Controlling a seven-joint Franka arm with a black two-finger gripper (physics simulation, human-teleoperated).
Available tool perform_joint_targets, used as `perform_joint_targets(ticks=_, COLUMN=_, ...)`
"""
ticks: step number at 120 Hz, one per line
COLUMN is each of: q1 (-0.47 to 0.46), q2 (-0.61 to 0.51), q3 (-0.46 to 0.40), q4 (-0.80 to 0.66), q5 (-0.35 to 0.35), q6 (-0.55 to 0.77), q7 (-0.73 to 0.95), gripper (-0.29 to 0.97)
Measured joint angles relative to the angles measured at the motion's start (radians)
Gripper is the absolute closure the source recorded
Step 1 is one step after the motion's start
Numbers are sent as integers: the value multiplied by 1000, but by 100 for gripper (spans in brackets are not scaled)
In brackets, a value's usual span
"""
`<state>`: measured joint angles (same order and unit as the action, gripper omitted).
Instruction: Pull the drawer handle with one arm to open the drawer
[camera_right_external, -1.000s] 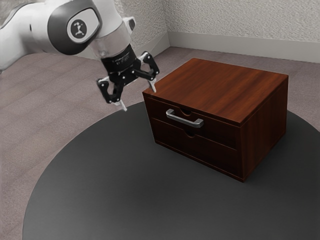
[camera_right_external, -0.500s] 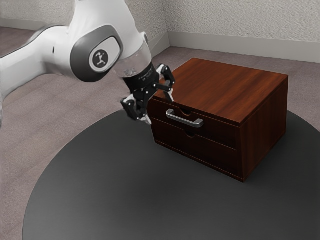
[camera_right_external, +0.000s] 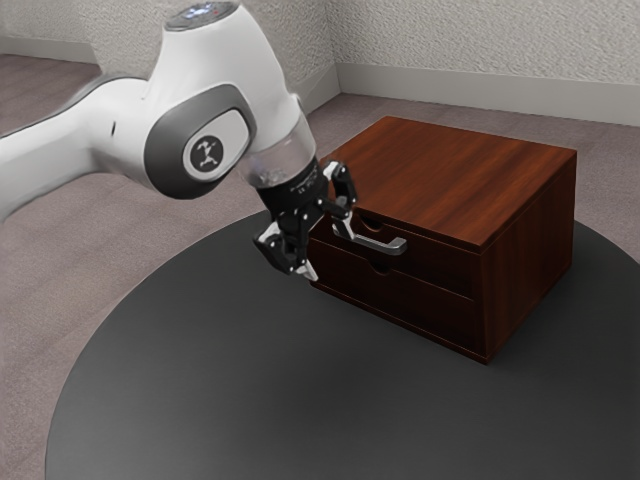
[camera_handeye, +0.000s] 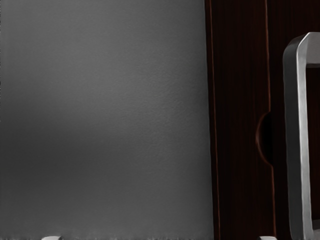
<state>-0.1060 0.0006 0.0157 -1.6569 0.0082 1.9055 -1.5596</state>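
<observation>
showing a silver bar handle (camera_right_external: 378, 241) on the upper drawer (camera_right_external: 440, 265) of a dark wooden cabinet (camera_right_external: 450, 170), with the drawer front flush with the cabinet face, so it looks not yet opened. the handle's long axis runs along the drawer front, from the exterior view's left toward its right and slightly downward. below it is a lower drawer (camera_right_external: 400, 295) with only a small finger notch. the cabinet stands on a round black table (camera_right_external: 250, 400). a black gripper (camera_right_external: 328, 250), on a white arm (camera_right_external: 150, 130) reaching in from the exterior view's left, sits just in front of the cabinet's left front corner, beside the handle's end at the exterior view's left. its fingers (camera_right_external: 343, 197) are spread apart and pinch nothing; one is high, by the handle's end, the other low, near the table. whether the high finger touches the bar cannot be told. in the wrist view the handle (camera_handeye: 298, 140) lies off to one side of the hand, past the lower drawer, with bare table ahead of the hand's middle. judging from this, the finger gap is turned across the bar's length, which suits a grasp, but the bar is not yet between the fingers; the hand likely needs to shift toward the handle before pulling.
</observation>
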Motion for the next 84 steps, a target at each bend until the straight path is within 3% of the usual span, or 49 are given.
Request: perform_joint_targets(ticks=84, q1=14, q2=59, q3=10, q4=-3, q5=2, q6=115, q7=-71, gripper=26)
